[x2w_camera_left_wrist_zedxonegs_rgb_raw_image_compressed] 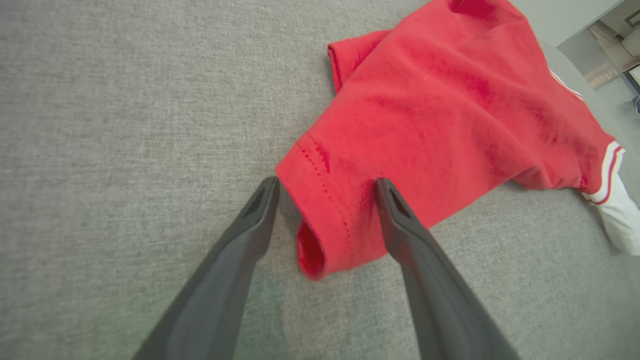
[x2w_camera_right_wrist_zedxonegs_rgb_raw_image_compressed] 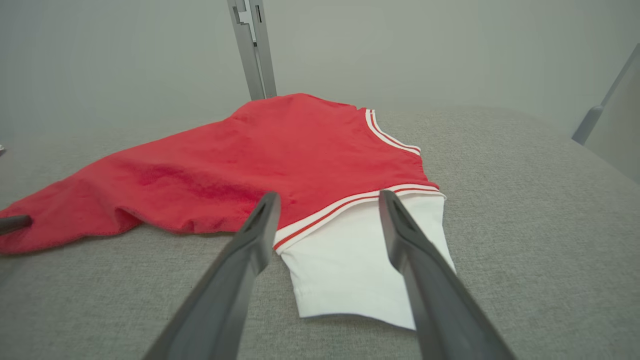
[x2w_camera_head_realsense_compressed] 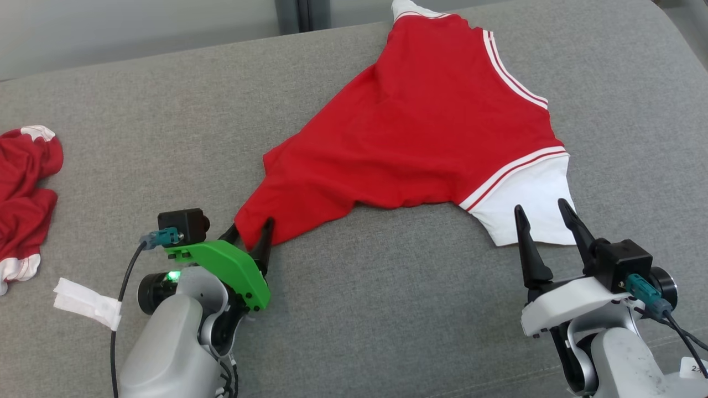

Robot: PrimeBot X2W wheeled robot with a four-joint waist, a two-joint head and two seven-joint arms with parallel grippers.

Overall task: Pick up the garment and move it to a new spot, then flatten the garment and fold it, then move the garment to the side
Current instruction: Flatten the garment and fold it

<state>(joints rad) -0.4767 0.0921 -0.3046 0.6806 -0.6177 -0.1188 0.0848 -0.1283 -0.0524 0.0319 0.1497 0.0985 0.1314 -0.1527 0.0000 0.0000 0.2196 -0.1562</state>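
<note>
At the far left of the grey cloth-covered bench (x2w_camera_head_realsense_compressed: 354, 331) I see another red cloth (x2w_camera_head_realsense_compressed: 25, 182), all bunched up. Just below it is a small white strip (x2w_camera_head_realsense_compressed: 88, 303), stuck to my left arm's cable.

Next comes my left hand (x2w_camera_head_realsense_compressed: 252, 226). Its two dark fingers are spread wide apart. The near corner of the garment (x2w_camera_head_realsense_compressed: 420, 127) pokes in between them. In the left wrist view this corner is a red sleeve end (x2w_camera_left_wrist_zedxonegs_rgb_raw_image_compressed: 320, 235) with a row of stitches, and its mouth gapes open a little. One finger (x2w_camera_left_wrist_zedxonegs_rgb_raw_image_compressed: 250, 235) sits just beside the hem, and the other lies over the red cloth. The hand is not pinching the cloth.

The garment is a red shirt. It lies in the middle of the bench and reaches up to the far edge. It is mostly flat, with some wrinkles along its near edge. It has white and red stripes at the shoulder.

To the right, a white sleeve (x2w_camera_head_realsense_compressed: 525, 204) points back at me. My right hand (x2w_camera_head_realsense_compressed: 540, 205) is over it, with its fingers spread wide too. It holds nothing. In the right wrist view one finger (x2w_camera_right_wrist_zedxonegs_rgb_raw_image_compressed: 240, 260) crosses the edge of the red cloth and the other crosses the stripes and the white sleeve. They do not touch the cloth.
</note>
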